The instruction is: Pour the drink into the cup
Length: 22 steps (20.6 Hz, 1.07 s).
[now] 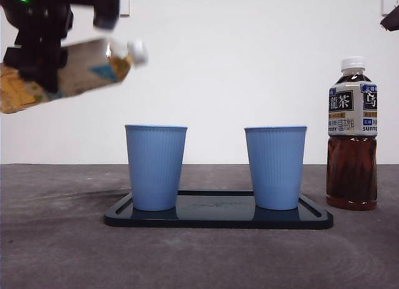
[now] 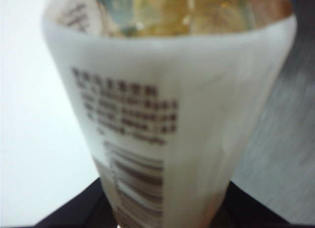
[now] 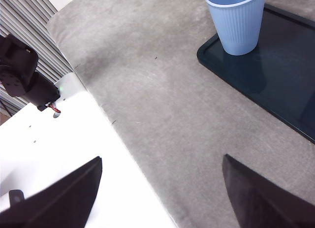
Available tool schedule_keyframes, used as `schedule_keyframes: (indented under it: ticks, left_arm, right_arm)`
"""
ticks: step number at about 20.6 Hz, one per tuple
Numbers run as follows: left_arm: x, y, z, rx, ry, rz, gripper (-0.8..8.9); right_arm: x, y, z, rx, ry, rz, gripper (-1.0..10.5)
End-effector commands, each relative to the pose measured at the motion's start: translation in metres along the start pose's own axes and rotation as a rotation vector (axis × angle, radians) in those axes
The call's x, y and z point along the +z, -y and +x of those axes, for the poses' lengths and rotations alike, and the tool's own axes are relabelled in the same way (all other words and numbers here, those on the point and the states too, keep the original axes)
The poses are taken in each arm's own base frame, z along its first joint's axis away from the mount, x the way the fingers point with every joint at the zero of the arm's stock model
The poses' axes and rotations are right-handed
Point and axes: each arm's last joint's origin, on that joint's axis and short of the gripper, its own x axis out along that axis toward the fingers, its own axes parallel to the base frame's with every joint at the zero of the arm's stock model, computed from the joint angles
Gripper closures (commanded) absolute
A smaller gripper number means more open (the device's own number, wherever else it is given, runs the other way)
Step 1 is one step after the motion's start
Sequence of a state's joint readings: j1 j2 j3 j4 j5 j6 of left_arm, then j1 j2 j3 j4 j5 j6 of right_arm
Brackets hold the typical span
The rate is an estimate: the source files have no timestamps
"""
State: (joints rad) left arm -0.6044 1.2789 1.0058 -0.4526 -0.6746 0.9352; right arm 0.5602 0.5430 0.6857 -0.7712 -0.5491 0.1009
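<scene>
Blue cups stand on a dark tray [image 1: 218, 221] on the grey desk [image 1: 56, 239]. The left gripper [image 1: 38, 48] has its jaws clenched on a capped bottle [image 1: 81, 69], tipped sideways, high up left of the left cup [image 1: 155, 167]. The right gripper [image 3: 162, 193] waits with jaws spread wide.

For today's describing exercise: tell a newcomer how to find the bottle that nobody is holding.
Start at the dark tray carrying two blue cups. Just off its end, beside one cup, stands a tea bottle on the grey table. It is upright, capped, dark brown; the other bottle hangs tilted in the left claw.
</scene>
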Motion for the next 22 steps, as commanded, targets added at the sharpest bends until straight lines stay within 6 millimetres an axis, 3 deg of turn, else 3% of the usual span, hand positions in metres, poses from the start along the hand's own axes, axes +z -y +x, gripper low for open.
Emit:
schedule_keyframes:
  ticks: [1, 4, 8, 13, 22]
  left_arm:
    - [-0.008, -0.026, -0.027, 0.016, 0.159, -0.451, 7.24]
    - [-0.029, -0.041, -0.047, -0.129, 0.345, -0.825, 7.22]
    - [-0.047, -0.045, -0.045, -0.256, 0.420, -1.019, 7.21]
    - [-0.050, -0.013, -0.012, -0.261, 0.495, -1.192, 7.22]
    - [-0.049, 0.023, 0.019, -0.228, 0.571, -1.262, 7.22]
  right_arm:
    - [0.004, -0.002, -0.002, 0.007, 0.013, -0.025, 5.7]
    - [0.004, -0.002, -0.002, 0.007, 0.013, -0.024, 5.7]
    - [0.004, -0.002, -0.002, 0.006, 0.013, -0.024, 5.7]
    - [0.004, -0.002, -0.002, 0.007, 0.013, -0.025, 5.7]
    - [0.004, -0.002, -0.002, 0.007, 0.014, -0.024, 5.7]
